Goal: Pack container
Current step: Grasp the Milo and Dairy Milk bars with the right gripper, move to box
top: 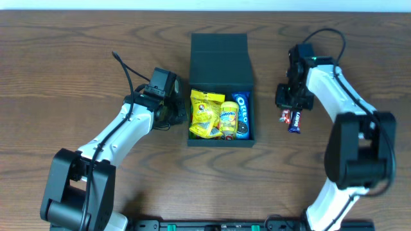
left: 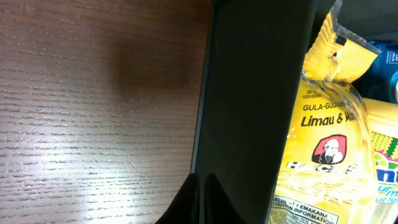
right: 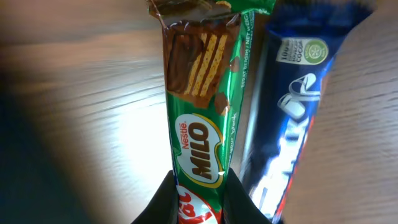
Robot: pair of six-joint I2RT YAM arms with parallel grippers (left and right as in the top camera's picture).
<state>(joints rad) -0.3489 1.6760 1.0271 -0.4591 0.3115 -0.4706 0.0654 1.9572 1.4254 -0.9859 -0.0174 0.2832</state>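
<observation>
Woodgrain runs across the brown table [top: 77,64], and the container [top: 221,142], a rigid, roughly square box with a matte dark teal-green surface, stands at its middle with its flat flap lid [top: 219,59] folded open away from the robot. Three packets lie side by side inside the container. A crinkled, glossy yellow bag [top: 205,114] lies against its left wall, a smaller yellow pack [top: 229,117] sits in the middle, and a narrow blue Oreo pack [top: 241,115] lies along its right wall. The left gripper [left: 201,193] sits just outside the container's left wall. Its dark, tapered fingers [left: 186,202] are drawn together with only a thin slit between them, right at the line of the wall's edge. I cannot tell whether they pinch that edge. In the left wrist view the wall is a smooth, dark, straight-edged panel, with the yellow bag's serrated top corner rising behind it. Well to the right of the container, the right gripper [right: 200,199] is clamped on the near end of a long, shiny green Milo bar [right: 199,124]. One finger [right: 158,202] presses each side of the wrapper. Its printed picture shows a chocolate-coated wafer. A glossy dark blue bar [right: 292,106] of similar slim shape lies close beside it on the side away from the container.
</observation>
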